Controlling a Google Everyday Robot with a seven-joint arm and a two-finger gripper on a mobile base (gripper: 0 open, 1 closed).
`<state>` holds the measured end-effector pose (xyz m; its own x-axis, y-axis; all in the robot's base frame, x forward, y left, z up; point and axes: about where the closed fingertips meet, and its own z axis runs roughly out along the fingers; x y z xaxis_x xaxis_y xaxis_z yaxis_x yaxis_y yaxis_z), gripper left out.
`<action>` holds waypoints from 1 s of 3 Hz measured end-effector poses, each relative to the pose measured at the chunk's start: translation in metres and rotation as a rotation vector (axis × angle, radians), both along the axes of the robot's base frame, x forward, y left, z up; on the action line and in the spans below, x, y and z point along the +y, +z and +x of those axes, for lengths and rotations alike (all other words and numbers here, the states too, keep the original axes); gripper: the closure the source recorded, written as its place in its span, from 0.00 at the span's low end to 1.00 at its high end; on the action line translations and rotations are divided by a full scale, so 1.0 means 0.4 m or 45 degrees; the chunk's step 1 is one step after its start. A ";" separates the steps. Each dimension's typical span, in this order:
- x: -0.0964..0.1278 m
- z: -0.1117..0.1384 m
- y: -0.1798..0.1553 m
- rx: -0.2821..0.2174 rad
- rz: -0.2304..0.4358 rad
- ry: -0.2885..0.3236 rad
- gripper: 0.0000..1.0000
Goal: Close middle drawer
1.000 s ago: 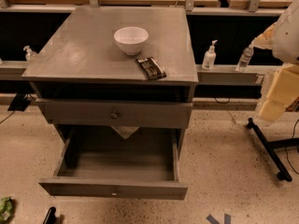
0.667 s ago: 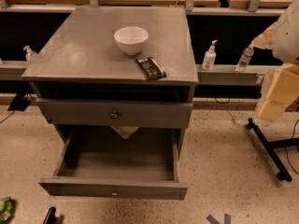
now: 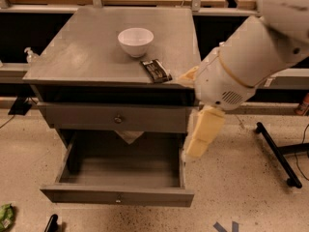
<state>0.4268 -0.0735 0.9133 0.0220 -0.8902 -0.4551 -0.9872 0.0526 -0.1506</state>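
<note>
**Landmark.** A grey-painted, square-topped wooden cabinet (image 3: pixel 96 84) stands on a speckled floor (image 3: pixel 241 187). All positions below are taken from this cabinet.

**Middle drawer.** The middle drawer (image 3: pixel 118 196) is a wide, shallow, grey-painted wooden box. It has a long flat front panel with one small round metal knob at its centre. It is the lowest drawer on view. It stands pulled well out from the cabinet's front, with its grey inside open to sight. It is not closed.

**Upper drawer.** A similar grey drawer with a taller front panel (image 3: pixel 87 118) sits above it, pushed into the cabinet front. A crumpled pale scrap (image 3: pixel 129 137) hangs below that panel, at the back of the open bay.

**Top surface.** On the cabinet's flat grey surface (image 3: pixel 77 52) a round white bowl (image 3: pixel 135 41) stands upright toward the rear. A dark rectangular packet (image 3: pixel 155 71) lies flat near the front right. It is close to the bowl but apart from it.

**Gripper.** The cream-coloured gripper (image 3: pixel 205 129) hangs at the cabinet's front right corner. It is carried by a bulky white arm (image 3: pixel 251 57) that reaches in from the right. It is level with the taller drawer's right end and above the rear right corner of the middle drawer. I cannot tell whether it touches either. The gripper is apart.

**Surroundings.**
- A small clear pump bottle (image 3: pixel 30 54) stands behind the cabinet's left side.
- A black metal stand foot (image 3: pixel 277 151) lies on the floor to the right.
- A green object (image 3: pixel 5 216) lies on the floor at the front left.
</note>
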 end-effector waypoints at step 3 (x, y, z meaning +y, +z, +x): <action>0.099 -0.039 -0.055 -0.094 -0.079 0.164 0.00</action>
